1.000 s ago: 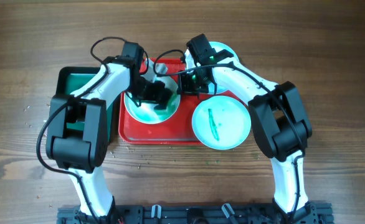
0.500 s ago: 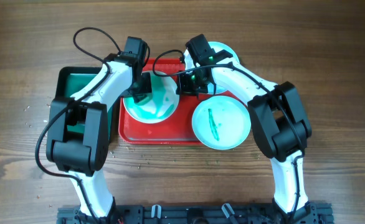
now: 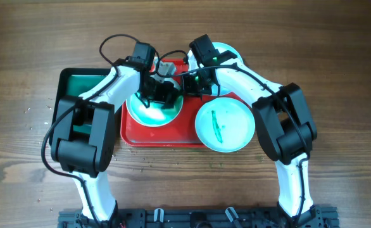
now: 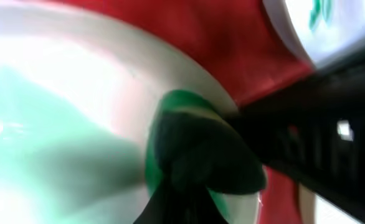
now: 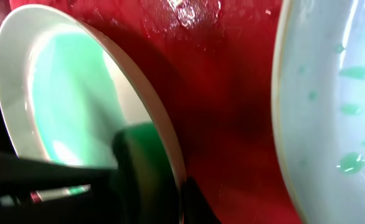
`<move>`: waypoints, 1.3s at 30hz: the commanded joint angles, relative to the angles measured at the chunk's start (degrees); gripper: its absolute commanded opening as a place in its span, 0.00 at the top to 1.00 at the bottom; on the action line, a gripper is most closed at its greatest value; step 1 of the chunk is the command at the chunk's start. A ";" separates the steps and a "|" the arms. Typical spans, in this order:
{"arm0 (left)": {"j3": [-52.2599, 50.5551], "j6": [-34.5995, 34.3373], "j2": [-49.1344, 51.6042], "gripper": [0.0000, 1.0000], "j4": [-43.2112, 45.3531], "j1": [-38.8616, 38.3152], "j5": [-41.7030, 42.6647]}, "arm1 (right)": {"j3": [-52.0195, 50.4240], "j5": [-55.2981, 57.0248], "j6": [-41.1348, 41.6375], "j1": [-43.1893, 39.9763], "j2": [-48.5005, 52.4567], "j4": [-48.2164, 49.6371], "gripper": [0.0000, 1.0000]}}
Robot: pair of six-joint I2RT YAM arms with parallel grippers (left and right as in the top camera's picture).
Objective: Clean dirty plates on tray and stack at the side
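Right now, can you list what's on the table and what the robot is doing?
white plate: on red tray, green-smeared, rim clamped by right gripper
left gripper: over the white plate; grip unclear
front aqua plate: tray's front right corner, green streak
back aqua plate: behind the right gripper, partly hidden
green tray: left of red tray

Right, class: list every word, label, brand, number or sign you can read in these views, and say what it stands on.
None can be read.
There is no print on the white plate, the smeared aqua plate, the far aqua plate, the red tray or the dark green tray.
The bright patch in the left wrist view is too blurred to read.
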 commanded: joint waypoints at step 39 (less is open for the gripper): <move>18.99 -26.88 -6.08 0.96 -15.50 12.37 -24.04 | -0.26 15.74 5.75 4.13 -6.36 -2.47 0.96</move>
